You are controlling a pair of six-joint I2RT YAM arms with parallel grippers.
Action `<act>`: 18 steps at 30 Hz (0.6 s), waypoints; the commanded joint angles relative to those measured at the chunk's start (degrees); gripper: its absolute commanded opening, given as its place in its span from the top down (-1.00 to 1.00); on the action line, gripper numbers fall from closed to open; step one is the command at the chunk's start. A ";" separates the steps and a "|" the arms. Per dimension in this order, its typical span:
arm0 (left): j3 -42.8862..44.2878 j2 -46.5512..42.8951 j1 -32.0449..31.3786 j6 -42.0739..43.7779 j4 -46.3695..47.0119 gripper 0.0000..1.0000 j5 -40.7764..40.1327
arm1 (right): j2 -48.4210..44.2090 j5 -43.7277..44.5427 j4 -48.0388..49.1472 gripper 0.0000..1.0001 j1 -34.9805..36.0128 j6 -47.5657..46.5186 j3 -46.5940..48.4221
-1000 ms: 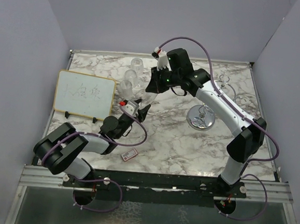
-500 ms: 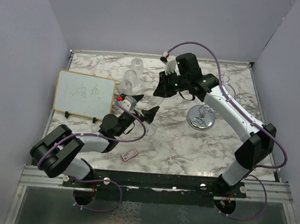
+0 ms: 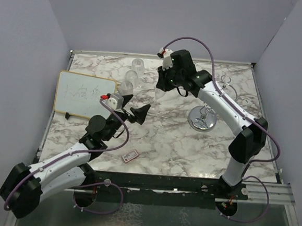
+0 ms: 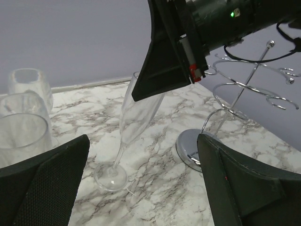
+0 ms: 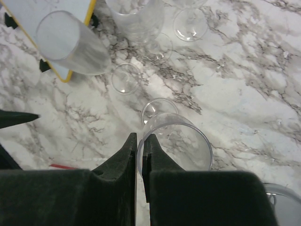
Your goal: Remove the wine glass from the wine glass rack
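My left claw point(image 3: 134, 105) has just sprung wide open and backed off toward 7 o'clock, holding nothing. The wine glass point(image 4: 136, 110) now depends on my right claw point(image 5: 138, 141) alone, which is pinched closed on its rim. The glass is already off the wine glass rack point(image 3: 203, 119): its foot rests on the desk point(image 3: 179, 146) at about 10 o'clock from the rack's base, apart from it, but the bowl leans. I judge it needs righting before I release. Other glasses point(image 3: 133, 72) crowd its 10 o'clock side, with the whiteboard point(image 3: 84, 94) beyond at 9. Bare marble lies toward 6 o'clock.
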 commanded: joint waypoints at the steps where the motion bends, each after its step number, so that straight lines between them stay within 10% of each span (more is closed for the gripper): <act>1: 1.35 -10.45 0.19 -3.97 -19.66 -0.99 -6.95 | 3.81 7.39 1.73 0.97 1.93 -2.79 4.89; 18: 4.17 -23.16 1.18 -3.65 -38.48 -0.99 -12.99 | 16.34 19.13 -4.95 0.61 8.51 -4.35 18.00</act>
